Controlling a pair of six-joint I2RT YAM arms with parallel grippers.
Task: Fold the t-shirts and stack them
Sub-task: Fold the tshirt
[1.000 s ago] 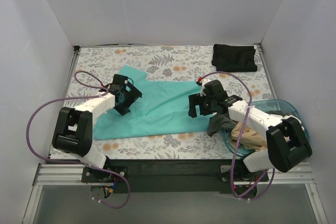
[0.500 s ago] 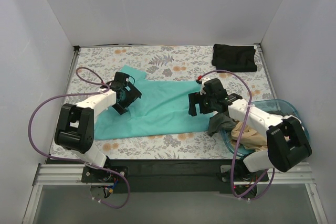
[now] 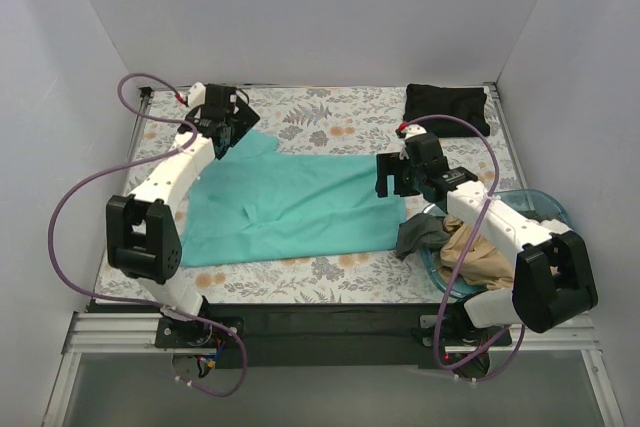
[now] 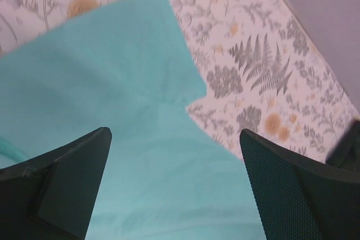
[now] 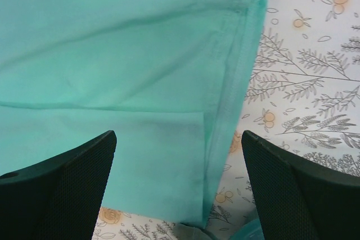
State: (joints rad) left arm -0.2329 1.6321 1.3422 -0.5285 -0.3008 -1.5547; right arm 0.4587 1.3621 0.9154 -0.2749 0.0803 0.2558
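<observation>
While the teal t-shirt (image 3: 290, 207) is lying flat on the bench (image 3: 330, 107), the left tool (image 3: 220, 139) is hovering spread over its far sleeve, and the right tool (image 3: 390, 179) is hovering spread over its hem.

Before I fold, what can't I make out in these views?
- Top view: the right arm covers much of the basket; shirts inside cannot be counted.
- Top view: the left gripper hides part of the teal t-shirt's far sleeve.
- Top view: black t-shirt too small to judge its folds.

The spread t-shirt (image 3: 300, 202) lies central, the folded t-shirt (image 3: 447, 109) far right, the basket (image 3: 545, 197) near right, seemingly holding shirts (image 3: 470, 252).
</observation>
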